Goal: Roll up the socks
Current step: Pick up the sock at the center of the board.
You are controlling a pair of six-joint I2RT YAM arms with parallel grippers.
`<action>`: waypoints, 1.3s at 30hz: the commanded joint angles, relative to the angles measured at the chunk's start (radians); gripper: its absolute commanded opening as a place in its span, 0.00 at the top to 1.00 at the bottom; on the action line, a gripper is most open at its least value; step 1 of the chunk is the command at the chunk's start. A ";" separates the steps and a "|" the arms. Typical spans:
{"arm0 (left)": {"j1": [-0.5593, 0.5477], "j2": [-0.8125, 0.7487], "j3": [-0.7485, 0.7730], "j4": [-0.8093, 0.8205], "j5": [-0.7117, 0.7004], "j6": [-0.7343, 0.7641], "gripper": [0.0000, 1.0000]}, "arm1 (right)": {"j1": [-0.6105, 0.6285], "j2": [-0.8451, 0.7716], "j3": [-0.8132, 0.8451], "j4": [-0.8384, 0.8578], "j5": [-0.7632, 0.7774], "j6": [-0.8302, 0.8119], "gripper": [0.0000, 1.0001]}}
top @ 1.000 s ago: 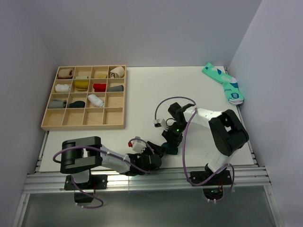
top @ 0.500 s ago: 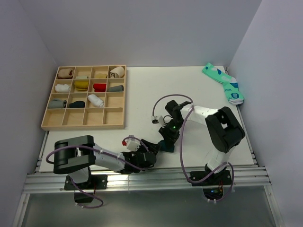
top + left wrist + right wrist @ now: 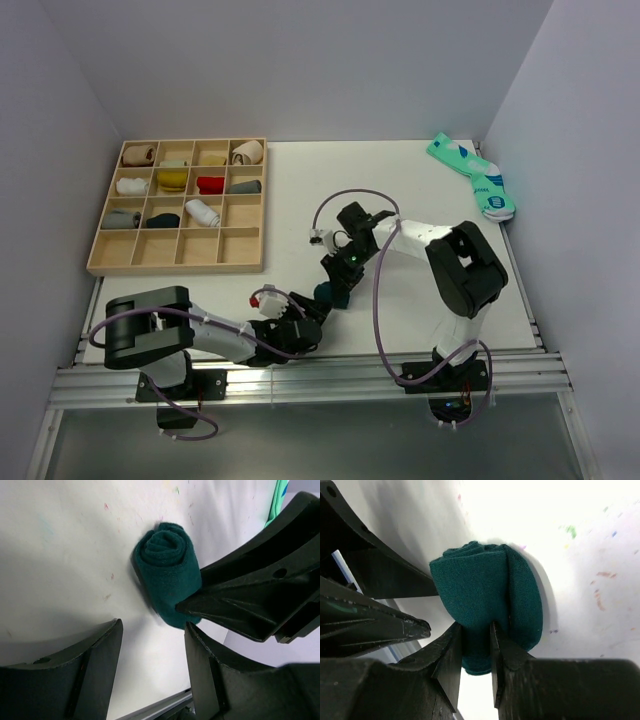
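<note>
Nearest the bases, the left gripper [image 3: 153, 625] stands open, just short of the rolled dark green sock [image 3: 167, 572]. The right gripper [image 3: 475, 630] pinches a fold of that roll and has dragged it leftward, toward the near right corner of the wooden tray [image 3: 180, 267]. The rolling looks finished, and placing it in the tray likely follows.

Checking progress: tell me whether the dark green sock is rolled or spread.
Rolled: the sock is a compact bundle, spiral end visible.

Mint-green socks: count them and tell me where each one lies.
2. One mint-green sock lies at the far right; the other lies just nearer, meeting it end to end. No others show; none seems hidden.
</note>
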 commanded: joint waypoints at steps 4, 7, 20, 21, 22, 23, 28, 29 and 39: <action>0.080 -0.020 -0.063 -0.165 -0.002 -0.352 0.41 | 0.011 0.041 0.024 0.105 0.062 0.025 0.95; 0.119 -0.018 -0.052 -0.143 0.007 -0.306 0.41 | 0.009 0.044 0.020 0.108 0.063 0.025 0.95; 0.194 0.068 0.000 -0.024 0.097 -0.216 0.41 | 0.009 0.041 0.029 0.119 0.059 0.039 0.95; 0.186 0.081 0.003 -0.014 0.102 -0.216 0.41 | 0.009 0.043 0.030 0.121 0.057 0.040 0.95; 0.183 0.089 0.009 -0.003 0.107 -0.214 0.41 | 0.011 0.044 0.030 0.122 0.057 0.045 0.95; 0.180 0.095 0.012 -0.004 0.116 -0.219 0.41 | 0.009 0.044 0.030 0.124 0.059 0.045 0.95; 0.165 0.121 0.009 0.003 0.117 -0.245 0.41 | 0.011 0.043 0.035 0.118 0.056 0.043 0.95; 0.165 0.123 0.006 0.012 0.119 -0.245 0.41 | 0.011 0.041 0.034 0.119 0.056 0.043 0.95; 0.165 0.120 0.055 -0.087 0.189 -0.206 0.41 | 0.012 0.046 0.044 0.108 0.033 0.040 0.95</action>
